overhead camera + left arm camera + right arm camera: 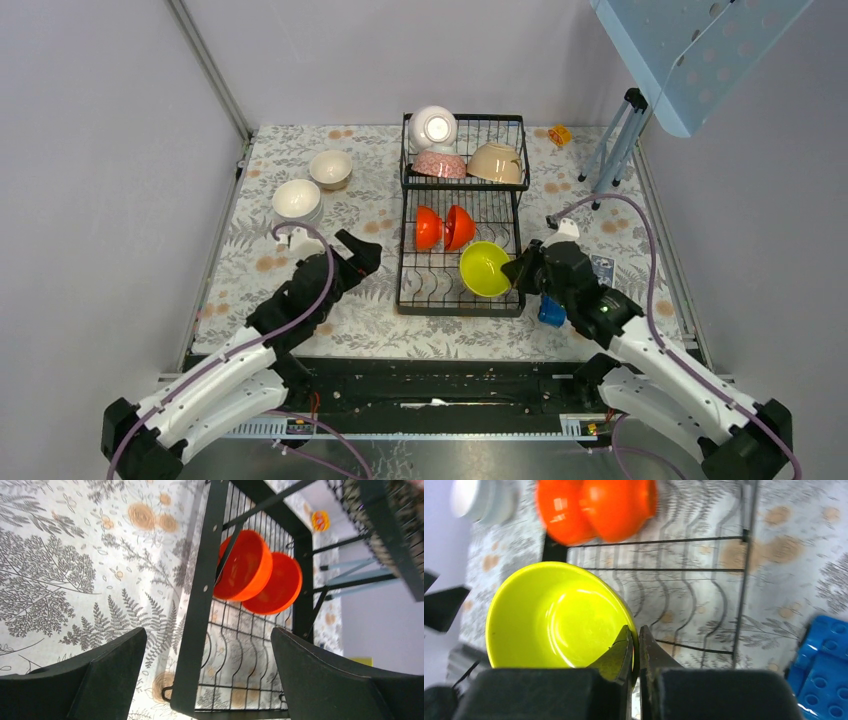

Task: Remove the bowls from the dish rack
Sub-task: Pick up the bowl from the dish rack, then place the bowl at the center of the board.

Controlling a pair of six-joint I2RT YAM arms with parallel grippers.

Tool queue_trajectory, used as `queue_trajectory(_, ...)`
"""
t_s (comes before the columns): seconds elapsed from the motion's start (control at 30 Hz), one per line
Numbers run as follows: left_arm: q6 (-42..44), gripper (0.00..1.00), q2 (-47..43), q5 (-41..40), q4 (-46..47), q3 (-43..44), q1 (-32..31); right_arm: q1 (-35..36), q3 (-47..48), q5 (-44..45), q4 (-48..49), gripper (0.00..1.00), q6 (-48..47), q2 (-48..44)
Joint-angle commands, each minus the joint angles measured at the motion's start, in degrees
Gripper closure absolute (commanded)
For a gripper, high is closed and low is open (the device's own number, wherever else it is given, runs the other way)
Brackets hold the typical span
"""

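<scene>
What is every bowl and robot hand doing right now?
right gripper: jaws shut on yellow-green bowl's rim
left gripper: jaws open, empty
yellow-green bowl: gripped, above lower tray
orange bowls: on edge, lower tray
white bowl: on its side, upper basket
pink-patterned bowl: upside down, upper basket
beige bowl: tipped over, upper basket
pale table bowls: upright

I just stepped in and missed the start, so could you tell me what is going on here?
Two arms are unloading bowls from a rack. The right gripper is shut on the rim of the yellow bowl above the lower tray. The left gripper is open beside the rack, facing two orange bowls. The upper basket holds three bowls; a stack of pale bowls and a single bowl stand on the table.
</scene>
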Motion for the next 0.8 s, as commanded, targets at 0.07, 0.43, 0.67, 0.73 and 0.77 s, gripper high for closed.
queue_trajectory(0.07,1.82,0.01,-7.39,-1.14,1.02,1.21,-0.09,0.28,7.12,-19.71,-5.78,1.00,-11.11,-3.75)
queue_trajectory(0.43,13.07,0.01,3.96,18.34,-4.31,8.69,-10.16,20.10,11.25,1.99,-10.08,1.00,-16.29,4.94)
queue_trajectory(0.67,13.08,0.01,11.42,4.08,-10.58,14.30,-28.51,27.02,9.65,6.51,-7.93,1.00,-19.00,6.73)
queue_trajectory(0.73,12.65,0.01,13.20,3.09,-11.20,14.86,-30.39,29.10,8.81,8.16,-7.45,1.00,-19.19,6.45)
queue_trajectory(0.77,12.62,0.01,13.95,2.71,-11.21,15.00,-31.02,30.08,8.60,9.05,-7.56,1.00,-19.17,6.47)
